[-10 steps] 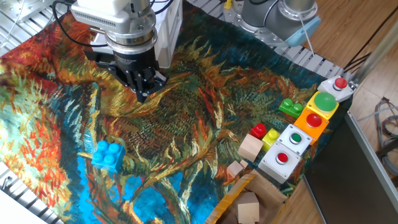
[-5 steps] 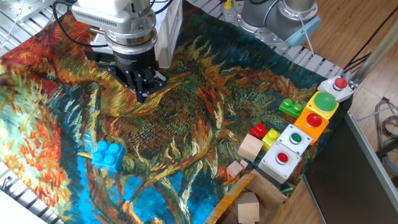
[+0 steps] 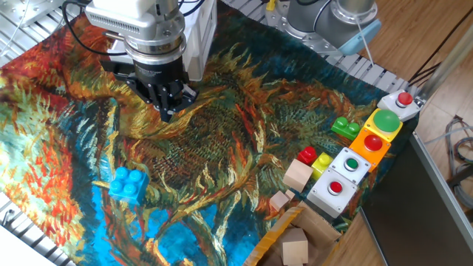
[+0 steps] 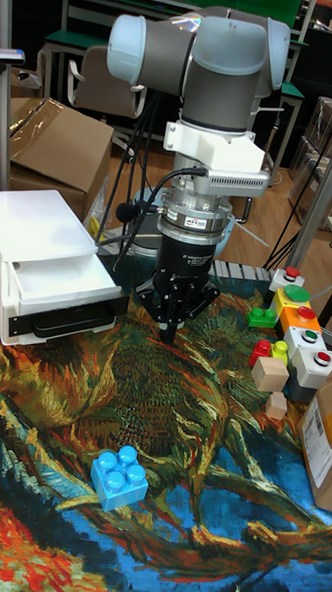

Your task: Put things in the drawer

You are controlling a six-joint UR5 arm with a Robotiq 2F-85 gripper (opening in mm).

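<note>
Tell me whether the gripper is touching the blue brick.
Apart. The tall fixed view shows the gripper hanging well above and behind the blue brick, patterned cloth between them.

Gripper (image 3: 167, 112) pointing down over patterned cloth (image 3: 222, 148), fingers close together at the tips, nothing between them. Blue brick (image 3: 129, 184) flat on cloth, studs up, well apart from gripper, toward near edge. Green brick (image 3: 345, 128), red brick (image 3: 307, 156), yellow brick (image 3: 323, 162) and wooden blocks (image 3: 297, 176) beside button boxes (image 3: 355, 166) at right. White cabinet (image 3: 201, 37) partly hidden behind arm
</note>
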